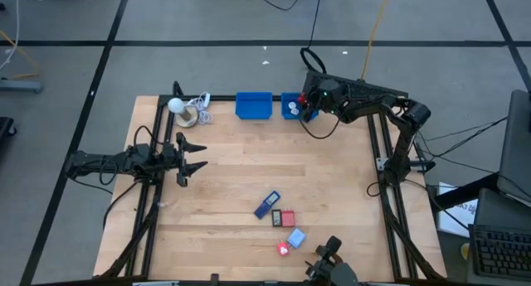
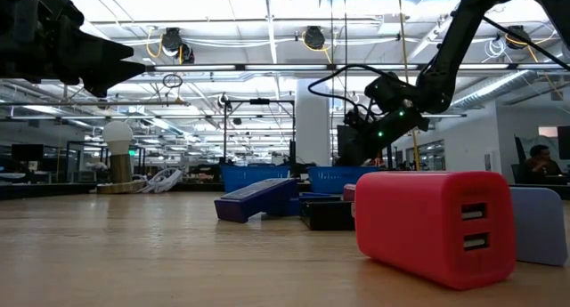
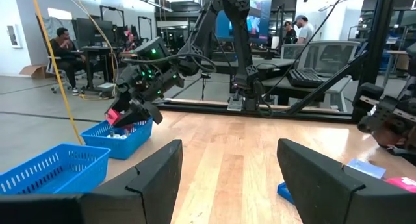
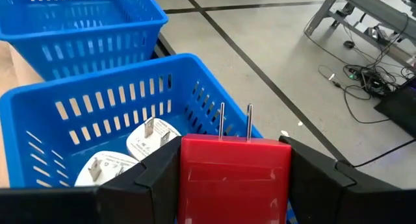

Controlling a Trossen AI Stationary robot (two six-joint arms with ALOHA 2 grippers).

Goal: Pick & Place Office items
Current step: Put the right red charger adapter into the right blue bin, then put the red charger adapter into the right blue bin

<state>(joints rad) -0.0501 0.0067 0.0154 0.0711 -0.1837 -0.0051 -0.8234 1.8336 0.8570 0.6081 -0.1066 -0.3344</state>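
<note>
My right gripper (image 4: 235, 160) is shut on a red plug block (image 4: 235, 178) with two metal prongs (image 4: 249, 122). It hangs over the right blue bin (image 1: 290, 106) at the far edge, where white plug pieces (image 4: 146, 141) lie inside. My left gripper (image 1: 197, 153) is open and hovers over the table's left part, touching nothing. Near the table's near edge lie a dark blue rectangle (image 1: 266, 204), a small dark piece next to a red block (image 1: 288, 219), a light blue block (image 1: 295, 237) and another red block (image 1: 283, 249). My right gripper pinches the red plug block between its two fingers, one on each side face (image 4: 185, 175), with the prongs pointing away from the wrist. The fingers slant down from the table's right side. The block is lifted clear, just above the right bin's rim (image 3: 130, 128).
A similar blue bin (image 1: 254, 105) stands left of the right one. A white ball with a coiled cord (image 1: 187, 110) sits at the far left corner. In the low view a red block (image 2: 436, 227) fills the foreground. Bare wood lies mid-table. People sit at desks beyond the table.
</note>
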